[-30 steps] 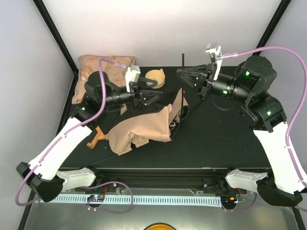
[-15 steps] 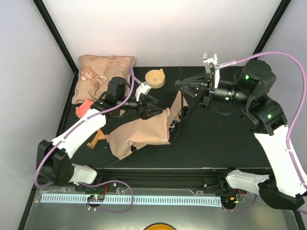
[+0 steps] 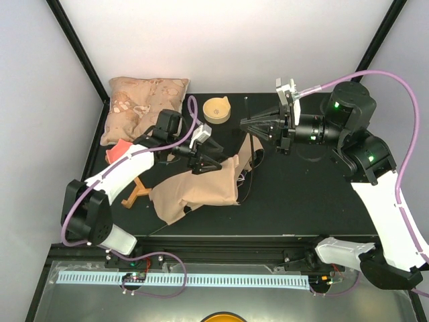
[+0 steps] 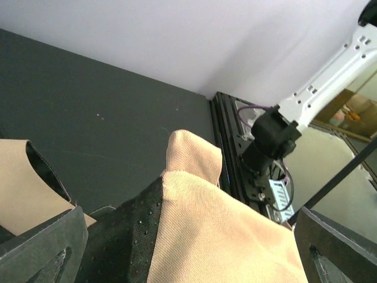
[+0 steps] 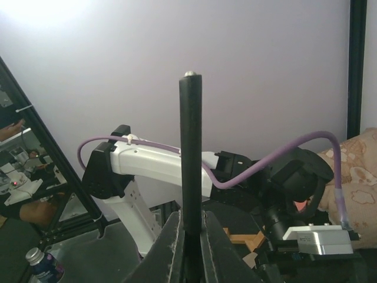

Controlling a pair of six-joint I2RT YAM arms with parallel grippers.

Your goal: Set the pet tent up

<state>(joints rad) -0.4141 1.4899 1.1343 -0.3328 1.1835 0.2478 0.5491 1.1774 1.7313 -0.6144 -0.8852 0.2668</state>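
The pet tent lies collapsed on the black table, its tan canvas crumpled. My left gripper is open above the fabric's upper edge. In the left wrist view its jaws stand wide apart, with tan canvas and the dotted black floor fabric bunched beyond them. My right gripper is shut on a thin black pole, held upright above the tent's far right corner. In the right wrist view the pole rises from between the closed fingers.
A beige patterned pillow lies at the back left. A round tan dish sits behind the tent. A wooden piece and a red item lie left of the fabric. Black frame posts stand at the back corners.
My left gripper has turned and come down toward the near side over the tent fabric. My right gripper has moved left and slightly nearer with the pole.
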